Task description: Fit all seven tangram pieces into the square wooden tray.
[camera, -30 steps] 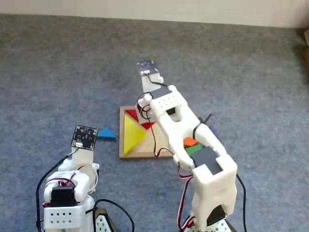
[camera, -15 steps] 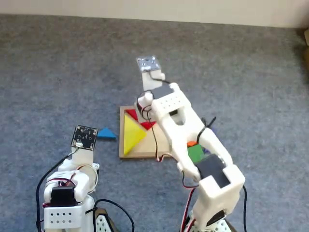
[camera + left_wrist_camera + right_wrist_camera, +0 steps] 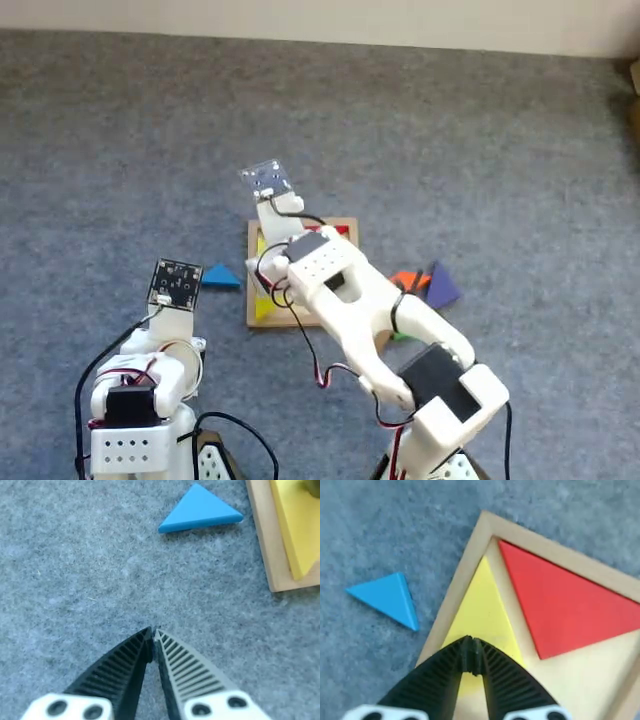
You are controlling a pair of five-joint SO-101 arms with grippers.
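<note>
Two triangles in the tray, both grippers clenched on nothing

The wooden tray (image 3: 457, 580) holds a yellow triangle (image 3: 480, 610) along its left side and a red triangle (image 3: 560, 605) against its far edge. The right gripper (image 3: 470, 652), pressed together and empty, is over the yellow triangle; contact is unclear. The left gripper (image 3: 152, 632), also closed and empty, hangs over the carpet (image 3: 150, 120), nearer than the blue triangle (image 3: 200, 512) that lies just left of the tray. The right arm (image 3: 350, 300) partly hides an orange piece (image 3: 408, 281) and a purple piece (image 3: 440, 285) to the right of the tray.
</note>
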